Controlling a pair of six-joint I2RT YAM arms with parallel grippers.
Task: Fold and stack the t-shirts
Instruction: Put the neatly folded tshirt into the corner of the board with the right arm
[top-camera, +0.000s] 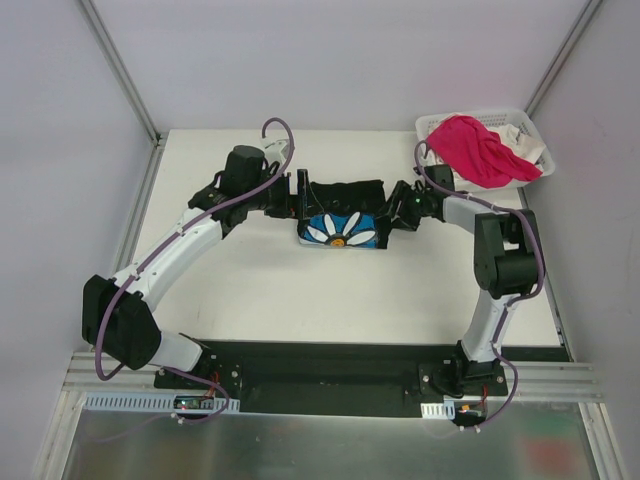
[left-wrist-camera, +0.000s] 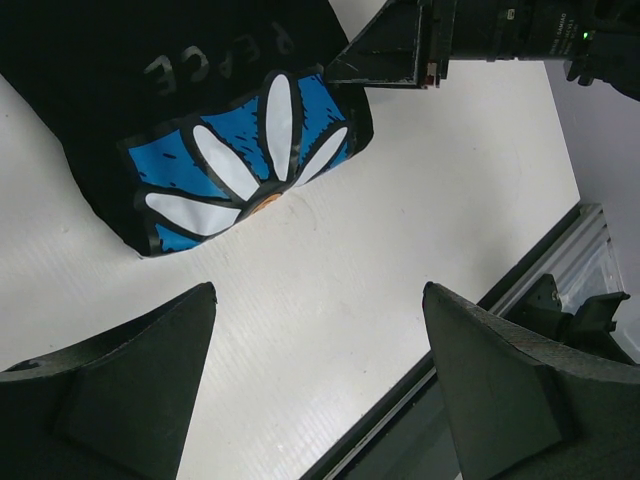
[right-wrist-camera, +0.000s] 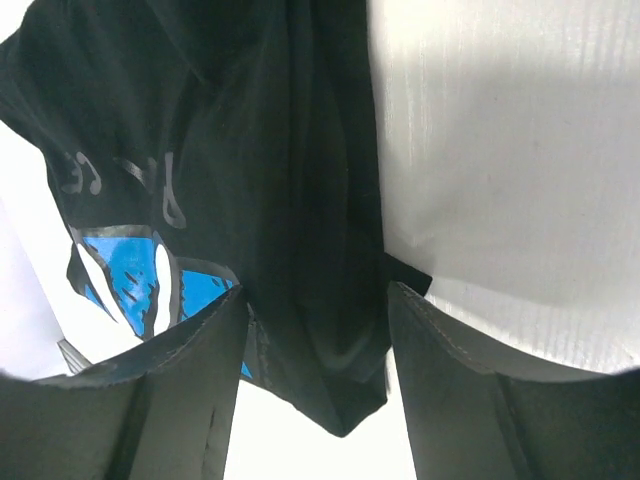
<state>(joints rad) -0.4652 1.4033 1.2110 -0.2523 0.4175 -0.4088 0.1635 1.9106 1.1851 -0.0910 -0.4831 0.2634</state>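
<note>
Looking out from the arm bases, we are finding the black daisy t-shirt (top-camera: 340, 215) lying folded at mid-table, its long axis running left to right between both claws. The left gripper (left-wrist-camera: 318, 300) is hanging open and empty just off its left end. The right gripper (right-wrist-camera: 318, 295) is standing open astride the right end, so we are judging it nearer a grip. Farther back, the pink t-shirt (top-camera: 475, 150) and white t-shirt (top-camera: 527, 152) are lying in the lattice basket (top-camera: 525, 122).

Overhead, two wrist close-ups, sharing shirt (top-camera: 345, 192)
</note>
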